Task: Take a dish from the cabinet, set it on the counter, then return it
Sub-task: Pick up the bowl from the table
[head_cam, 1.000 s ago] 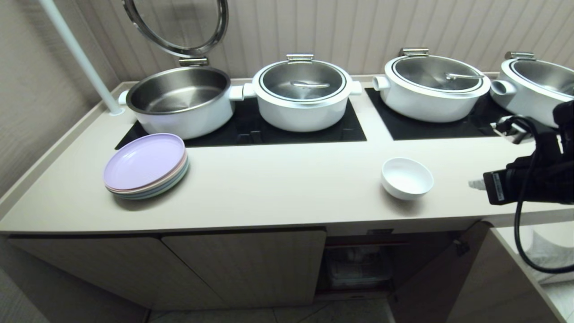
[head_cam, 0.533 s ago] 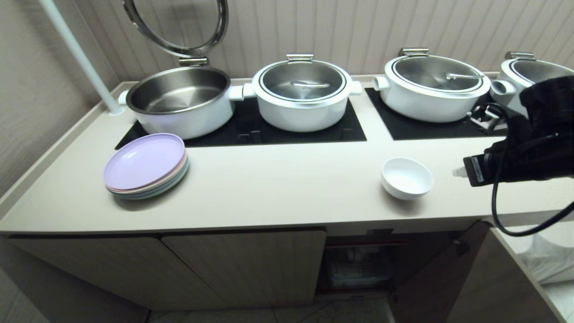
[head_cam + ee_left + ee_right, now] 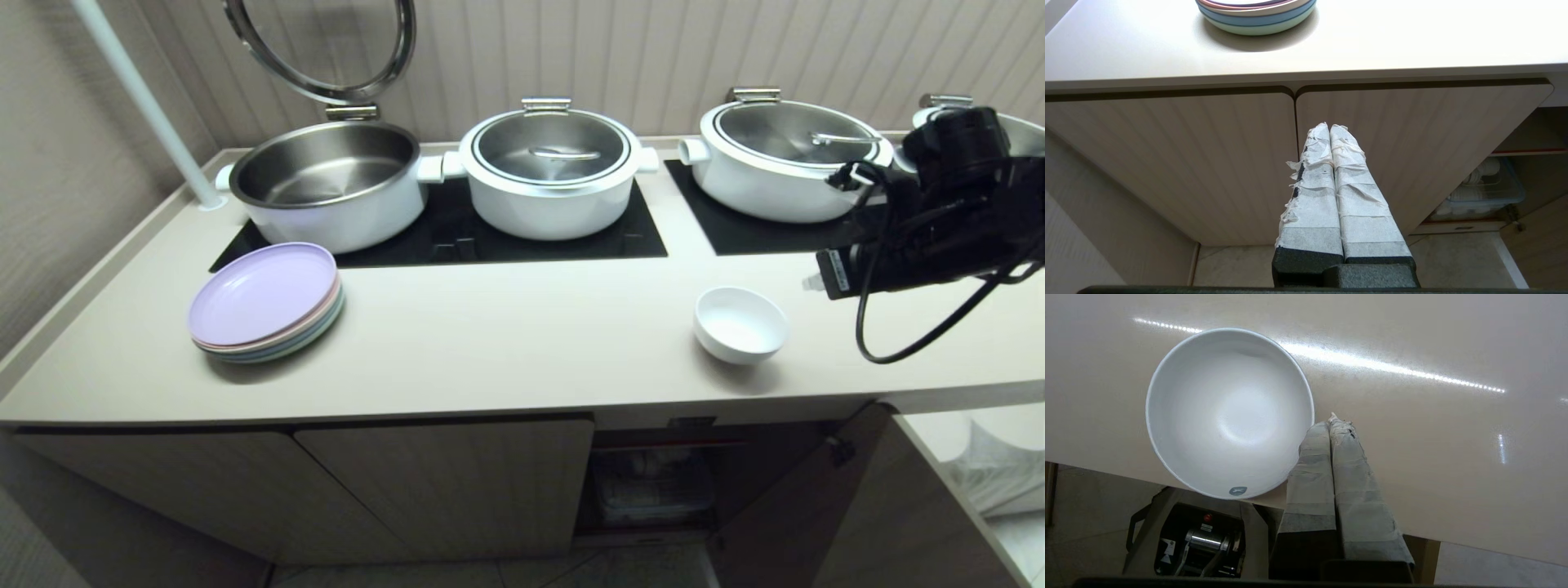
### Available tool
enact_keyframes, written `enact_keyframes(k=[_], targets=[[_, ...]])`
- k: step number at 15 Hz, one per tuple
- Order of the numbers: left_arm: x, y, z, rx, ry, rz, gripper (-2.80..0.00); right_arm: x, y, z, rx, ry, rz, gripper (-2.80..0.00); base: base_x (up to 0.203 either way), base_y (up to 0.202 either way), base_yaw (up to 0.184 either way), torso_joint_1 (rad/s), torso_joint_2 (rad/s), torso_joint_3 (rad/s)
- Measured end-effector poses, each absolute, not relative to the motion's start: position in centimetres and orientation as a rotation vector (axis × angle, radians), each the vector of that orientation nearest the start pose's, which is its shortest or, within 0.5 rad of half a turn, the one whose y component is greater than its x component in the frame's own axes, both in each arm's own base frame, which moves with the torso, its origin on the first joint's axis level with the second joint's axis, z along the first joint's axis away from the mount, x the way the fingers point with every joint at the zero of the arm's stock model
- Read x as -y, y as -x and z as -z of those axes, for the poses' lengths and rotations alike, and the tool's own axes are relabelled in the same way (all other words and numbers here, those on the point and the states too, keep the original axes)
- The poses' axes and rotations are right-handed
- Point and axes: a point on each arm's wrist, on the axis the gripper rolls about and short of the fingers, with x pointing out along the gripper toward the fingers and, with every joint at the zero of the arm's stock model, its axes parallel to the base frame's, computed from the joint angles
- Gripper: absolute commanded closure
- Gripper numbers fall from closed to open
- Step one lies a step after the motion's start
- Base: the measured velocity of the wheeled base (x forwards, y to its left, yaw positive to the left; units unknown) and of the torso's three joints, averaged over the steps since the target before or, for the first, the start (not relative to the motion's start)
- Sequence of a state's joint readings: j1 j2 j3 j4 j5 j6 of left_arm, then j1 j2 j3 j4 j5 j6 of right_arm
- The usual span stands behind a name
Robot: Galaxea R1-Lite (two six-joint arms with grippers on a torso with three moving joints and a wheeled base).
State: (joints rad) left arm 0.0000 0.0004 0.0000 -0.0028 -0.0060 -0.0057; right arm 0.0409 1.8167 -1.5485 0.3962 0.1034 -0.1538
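Observation:
The dish [image 3: 740, 323], a small white bowl, stands upright and empty on the beige counter [image 3: 506, 335] near its front edge, above the open cabinet [image 3: 653, 482] compartment. My right gripper [image 3: 810, 283] hovers over the counter just right of the bowl, shut and holding nothing. In the right wrist view the taped fingertips [image 3: 1333, 420] sit beside the bowl's [image 3: 1229, 412] rim, apart from it. My left gripper [image 3: 1329, 127] is shut and empty, parked low in front of the closed cabinet doors [image 3: 1392, 134].
Several white pots stand on the black glass panels, one [image 3: 326, 184] with its lid raised. A stack of pastel plates [image 3: 265, 302] lies at the counter's left. A cabinet door [image 3: 800, 498] hangs open at lower right. A clear bin of white bowls [image 3: 1482, 188] sits inside.
My right arm has swung left and toward the back over the counter, ending closer to the bowl. The bowl has stayed put.

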Motion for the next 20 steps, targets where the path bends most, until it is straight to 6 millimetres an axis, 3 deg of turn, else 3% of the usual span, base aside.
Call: enact_keyframes(k=[8, 9, 20], targets=[[0.0, 2.3, -7.6, 0.002, 0.005, 0.006, 0.00, -1.8, -36.5, -24.6, -0.677, 0.123, -0.195, 0.00, 0.000, 0.000, 0.000, 0.000, 0.00, 0.000], [0.0, 2.3, -7.6, 0.002, 0.006, 0.006, 0.00, -1.8, -36.6, -24.6, -0.684, 0.123, -0.196, -2.80, 0.000, 0.000, 0.000, 0.000, 0.00, 0.000], [0.0, 2.3, -7.6, 0.002, 0.006, 0.006, 0.00, -1.8, -37.8, -24.3, -0.691, 0.125, -0.198, -2.80, 0.000, 0.000, 0.000, 0.000, 0.00, 0.000]])
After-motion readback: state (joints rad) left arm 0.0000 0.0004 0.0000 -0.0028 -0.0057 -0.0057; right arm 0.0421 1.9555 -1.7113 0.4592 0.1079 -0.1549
